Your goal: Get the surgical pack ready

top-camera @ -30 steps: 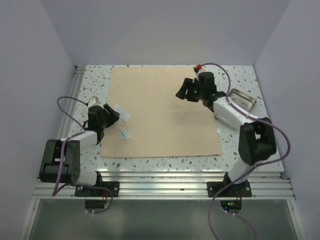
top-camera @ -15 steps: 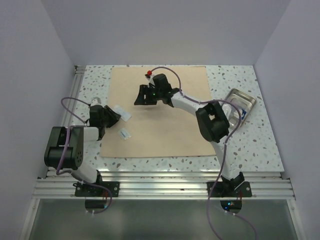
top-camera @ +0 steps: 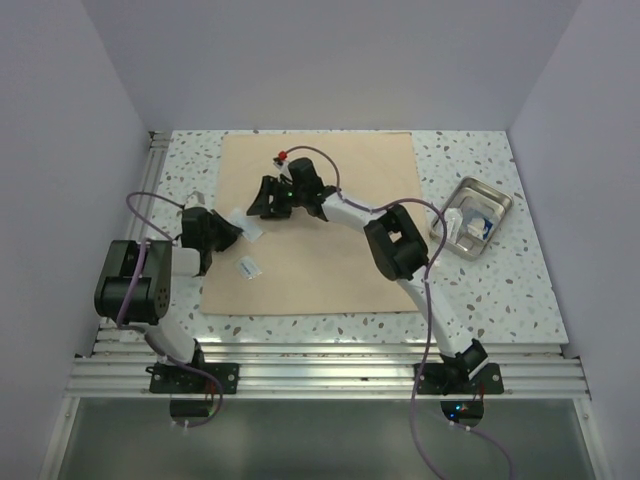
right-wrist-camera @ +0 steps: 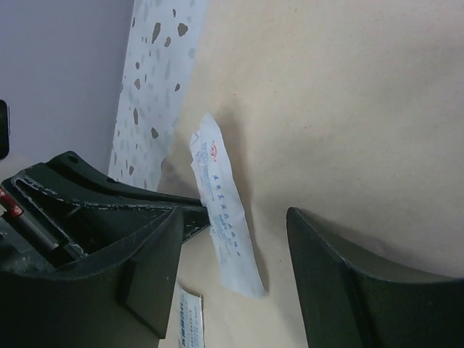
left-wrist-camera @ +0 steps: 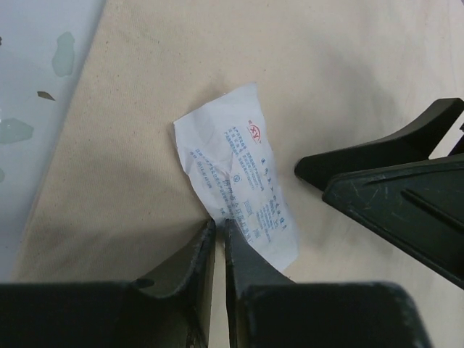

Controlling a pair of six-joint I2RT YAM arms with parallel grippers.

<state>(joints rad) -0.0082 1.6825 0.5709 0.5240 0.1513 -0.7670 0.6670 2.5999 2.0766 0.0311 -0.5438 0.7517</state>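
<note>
The beige wrap sheet (top-camera: 330, 250) lies flat in the middle of the table. My left gripper (top-camera: 226, 236) is at the sheet's left edge, its jaws pinched on the near edge of a white printed sachet (left-wrist-camera: 239, 174). In the right wrist view that sachet (right-wrist-camera: 225, 217) stands tilted up off the sheet (right-wrist-camera: 348, 109). My right gripper (top-camera: 262, 200) hovers just beyond it with its jaws wide open, one on either side of the sachet. A second white sachet (top-camera: 250, 268) lies flat on the sheet nearer the front. The steel tray (top-camera: 478, 184) sits off the sheet at the right.
The tray holds white packets and a bit of blue. Speckled tabletop (top-camera: 500, 290) surrounds the sheet. Grey walls close in the left, back and right sides. An aluminium rail (top-camera: 320, 350) runs along the front edge.
My right arm has swung left across the sheet from beside the tray to the sachet. The left jaws have closed on the sachet's edge.
</note>
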